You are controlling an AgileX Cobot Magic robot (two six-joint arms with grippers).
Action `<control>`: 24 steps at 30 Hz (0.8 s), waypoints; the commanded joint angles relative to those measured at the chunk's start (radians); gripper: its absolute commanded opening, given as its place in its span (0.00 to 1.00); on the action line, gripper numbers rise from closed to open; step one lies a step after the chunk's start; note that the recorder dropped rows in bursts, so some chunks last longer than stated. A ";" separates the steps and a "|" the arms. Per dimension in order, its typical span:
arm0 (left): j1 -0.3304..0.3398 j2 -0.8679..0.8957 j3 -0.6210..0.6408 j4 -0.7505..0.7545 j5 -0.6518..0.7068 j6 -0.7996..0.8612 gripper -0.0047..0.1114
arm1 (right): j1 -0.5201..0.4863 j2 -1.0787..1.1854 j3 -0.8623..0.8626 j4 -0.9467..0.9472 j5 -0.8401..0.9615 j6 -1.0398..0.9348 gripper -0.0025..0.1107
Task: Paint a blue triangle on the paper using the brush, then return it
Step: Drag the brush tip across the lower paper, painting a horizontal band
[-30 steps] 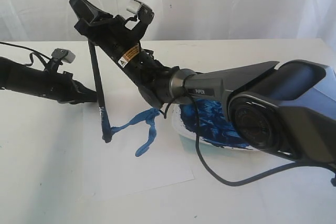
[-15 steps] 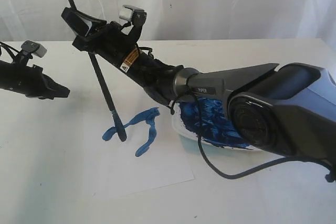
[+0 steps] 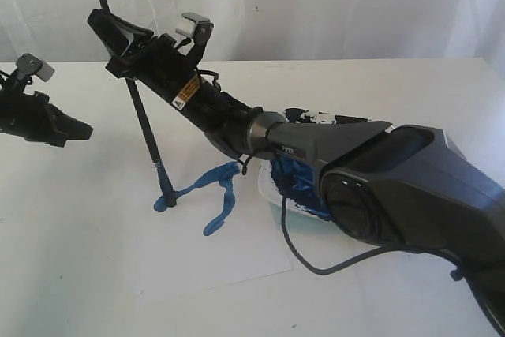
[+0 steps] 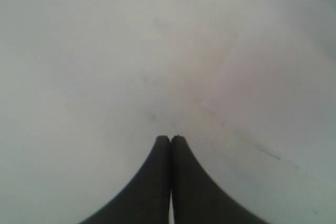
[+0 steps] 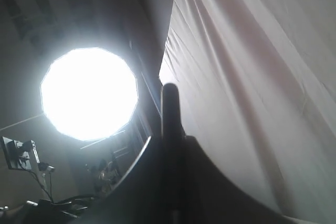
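Reaching across the middle from the right of the exterior view, the right gripper (image 3: 115, 34) is clenched on the brush (image 3: 150, 136), grasping the black handle near its upper end; a short stub of handle pokes out above the jaws, and the long remainder slants down toward the paper (image 3: 221, 258). Its blue-stained tip touches the sheet at a small blob of paint, at the left end of the painted strokes. From the right wrist view, the handle's end (image 5: 169, 103) stands up between the dark fingers, with a bright round lamp (image 5: 89, 93) and a pale curtain (image 5: 252, 77) behind it.

So far the blue triangle (image 3: 226, 199) is not closed — one stroke runs from the blob up to the right, and a second drops from that corner down toward the near side of the sheet. That sheet lies flat on the white table (image 3: 394, 88); just beside its right edge sits the dish (image 3: 272, 197), smeared with blue paint and partly hidden behind the right arm.

Well apart from the sheet, at the left edge, the left gripper (image 3: 85, 129) hangs over bare table; its wrist view shows both fingertips (image 4: 161, 148) pressed together — clenched on nothing.
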 commanded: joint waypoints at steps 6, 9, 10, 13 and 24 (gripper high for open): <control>0.102 -0.039 0.000 -0.125 0.048 0.021 0.04 | 0.020 0.032 -0.073 -0.012 0.034 0.007 0.02; 0.106 -0.041 0.000 -0.150 0.074 0.043 0.04 | 0.020 0.032 -0.072 -0.060 0.036 0.007 0.02; 0.106 -0.044 0.000 -0.155 0.087 0.043 0.04 | 0.020 0.032 -0.071 -0.060 0.038 0.010 0.02; 0.106 -0.047 0.000 -0.162 0.095 0.043 0.04 | 0.020 0.032 -0.051 -0.060 0.040 0.009 0.02; 0.106 -0.058 0.000 -0.213 0.163 0.051 0.04 | 0.020 0.013 0.074 -0.050 -0.014 0.042 0.02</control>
